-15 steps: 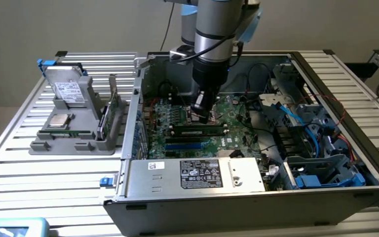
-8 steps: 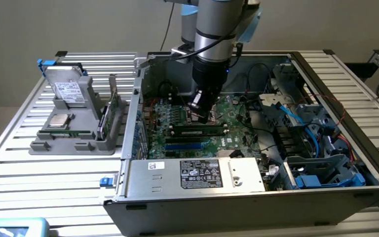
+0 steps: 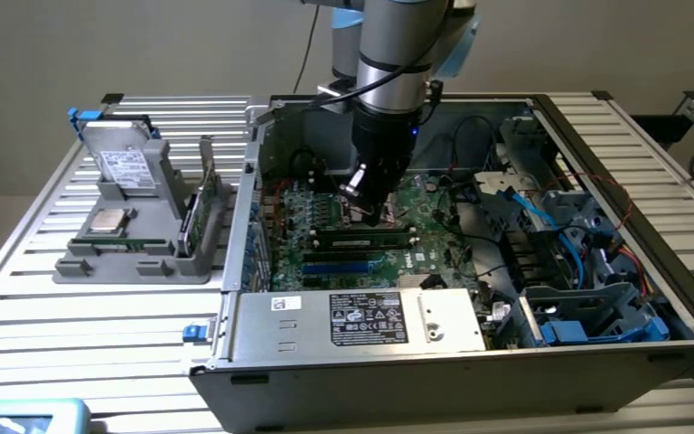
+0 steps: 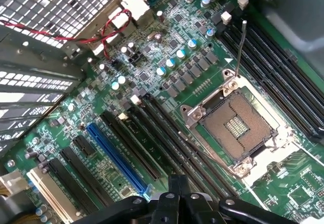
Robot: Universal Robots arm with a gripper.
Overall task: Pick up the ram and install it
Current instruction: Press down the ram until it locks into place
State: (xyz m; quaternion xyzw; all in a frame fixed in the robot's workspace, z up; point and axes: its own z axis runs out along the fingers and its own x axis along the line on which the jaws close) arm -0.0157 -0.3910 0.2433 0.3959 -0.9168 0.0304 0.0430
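Exterior view: arm reaches down into the open PC case [image 3: 468, 357], gripper [image 3: 378, 215] low over the motherboard [image 3: 437, 203], just above the memory slots. The ram [image 3: 365, 242] lies flat in one of the black slots just below the fingertips, green stick with dark chips; can't tell whether it's fully seated or whether the fingers touch it. Jaws pressed together, nothing pinched that I can see. Wrist view: closed gripper [image 4: 178, 183] over the board, empty CPU socket [image 4: 238, 128] nearby, blue expansion slot [image 4: 117, 158] beside the black ones. Grey parts rack [image 3: 142, 231] sits outside the case on the exterior view's left.
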